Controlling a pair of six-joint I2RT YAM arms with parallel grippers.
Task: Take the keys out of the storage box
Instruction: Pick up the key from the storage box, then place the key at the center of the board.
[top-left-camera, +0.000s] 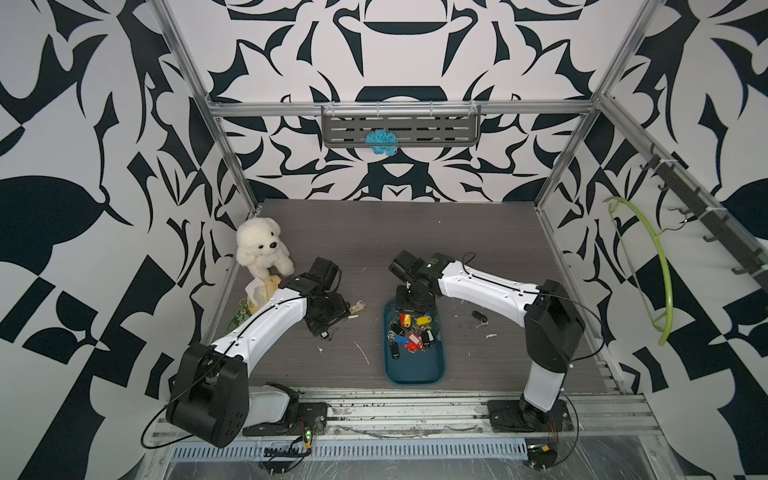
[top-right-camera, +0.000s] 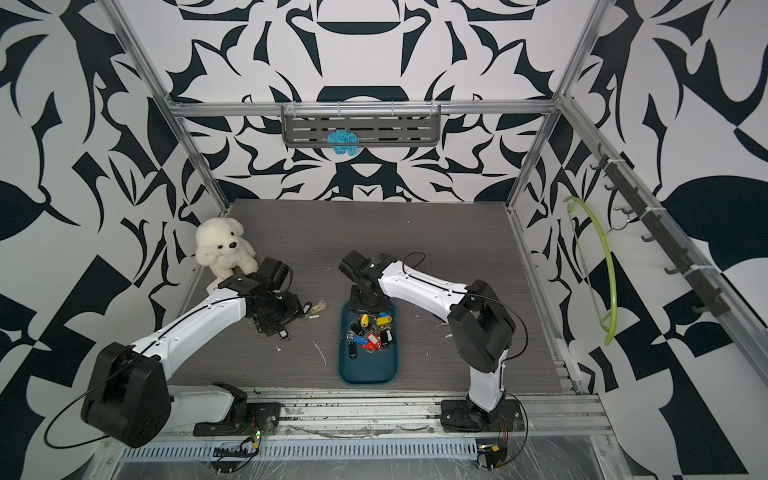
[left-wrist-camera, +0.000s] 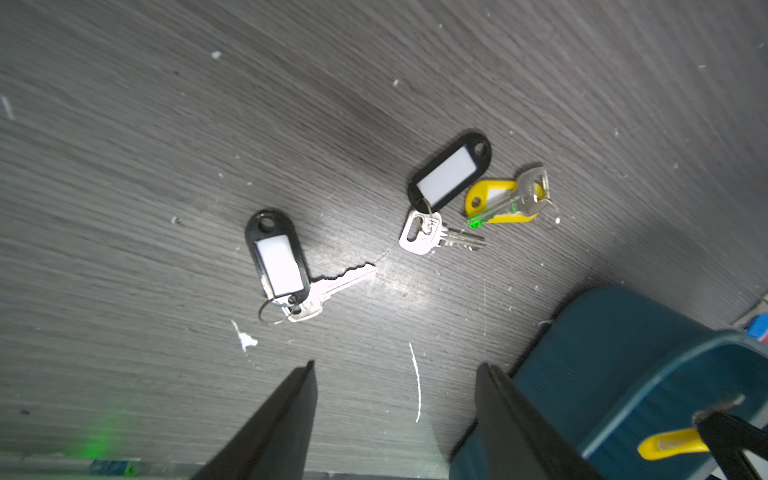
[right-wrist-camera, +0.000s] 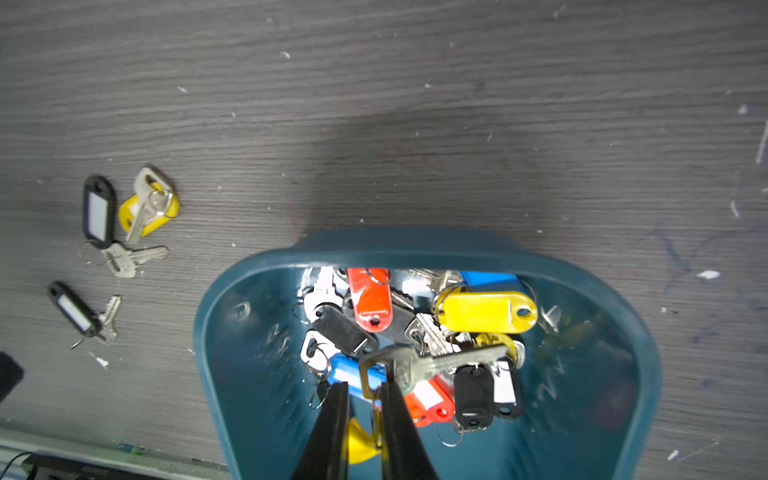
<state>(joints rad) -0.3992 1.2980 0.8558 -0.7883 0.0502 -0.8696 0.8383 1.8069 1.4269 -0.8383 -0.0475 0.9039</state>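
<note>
Raised above the heap, my right gripper (right-wrist-camera: 363, 384) has its fingers nearly together on the head and ring of a dull key (right-wrist-camera: 440, 361). A yellow tag (right-wrist-camera: 359, 440) hangs just under the tips. My left gripper (left-wrist-camera: 397, 365) hovers over the table (left-wrist-camera: 166, 124) with its fingers well apart and nothing between them.

In a top view the storage box (top-left-camera: 415, 376) sits at lower centre of the frame, with the keys (top-left-camera: 411, 336) piled in its upper half. Three tagged keys (left-wrist-camera: 278, 262) already lie on the table, left of the box in that view.

I judge each key light, stiff and slick. The thin metal could swivel in my pinch, and the linked rings may snag neighbours. The flat plastic tags look like the surest hold, broad faces against my pads, or else the key head close by the ring.
</note>
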